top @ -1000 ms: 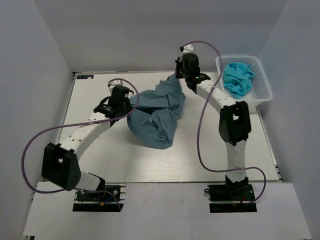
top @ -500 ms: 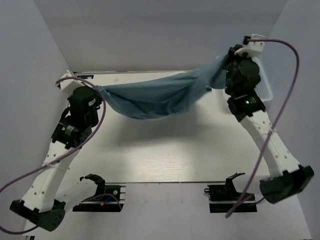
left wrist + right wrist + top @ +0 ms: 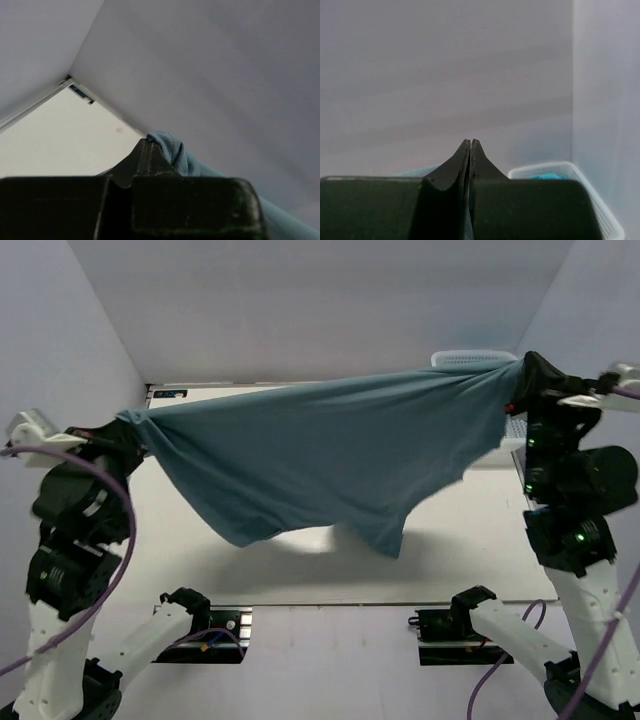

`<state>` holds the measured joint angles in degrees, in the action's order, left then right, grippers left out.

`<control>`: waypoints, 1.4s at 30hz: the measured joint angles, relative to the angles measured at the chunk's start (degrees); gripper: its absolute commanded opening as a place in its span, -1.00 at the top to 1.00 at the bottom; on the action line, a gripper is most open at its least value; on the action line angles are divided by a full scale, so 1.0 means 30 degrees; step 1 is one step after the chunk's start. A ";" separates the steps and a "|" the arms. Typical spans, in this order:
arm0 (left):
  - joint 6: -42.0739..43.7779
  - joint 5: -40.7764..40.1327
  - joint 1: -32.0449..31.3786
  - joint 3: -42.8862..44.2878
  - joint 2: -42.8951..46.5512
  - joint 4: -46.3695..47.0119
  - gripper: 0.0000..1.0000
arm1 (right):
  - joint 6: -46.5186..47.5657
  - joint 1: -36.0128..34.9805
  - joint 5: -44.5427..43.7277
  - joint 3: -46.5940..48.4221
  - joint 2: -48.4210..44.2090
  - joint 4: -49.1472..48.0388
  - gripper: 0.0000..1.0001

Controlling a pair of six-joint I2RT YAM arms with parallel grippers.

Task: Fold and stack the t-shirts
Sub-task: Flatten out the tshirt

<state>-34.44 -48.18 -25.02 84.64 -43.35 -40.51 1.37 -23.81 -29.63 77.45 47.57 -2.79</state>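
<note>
Fingers (image 3: 137,162) of left gripper (image 3: 149,147) pressed together, pinching t-shirt (image 3: 320,450) corner. Right gripper (image 3: 470,147) pinching opposite corner. T-shirt stretched between both, hanging above table (image 3: 480,560), lower edge sagging (basket (image 3: 600,215) sits beyond right gripper).

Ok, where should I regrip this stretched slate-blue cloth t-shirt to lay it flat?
Probably the lower hanging corner, pinched from the near side. The slate-blue cloth t-shirt is strung by its top edge between the shut left claw and right claw, so that corner dangles free.
</note>
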 measured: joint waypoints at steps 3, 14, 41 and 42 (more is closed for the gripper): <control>0.1231 0.1472 0.0007 0.0765 0.0940 0.0787 1.00 | -0.0095 0.0007 0.1129 0.1042 -0.0670 0.0597 1.00; 0.3526 0.6317 0.0102 0.3934 0.2375 0.2470 1.00 | 0.0590 0.0022 0.3468 0.4816 -0.0991 0.0466 1.00; 0.0969 0.5778 0.3082 0.3730 -2.2607 0.1865 0.57 | -0.1224 0.1792 0.1552 0.6528 2.1952 0.0568 1.00; 0.1035 0.6280 0.3337 0.4699 -2.3860 0.1953 0.20 | -0.1246 0.1836 0.1727 0.7628 2.3066 0.0874 1.00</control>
<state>-31.33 -29.34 -15.00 98.74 -114.93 -34.65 -2.37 -18.31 -24.45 100.33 116.77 -0.16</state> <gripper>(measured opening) 0.157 0.008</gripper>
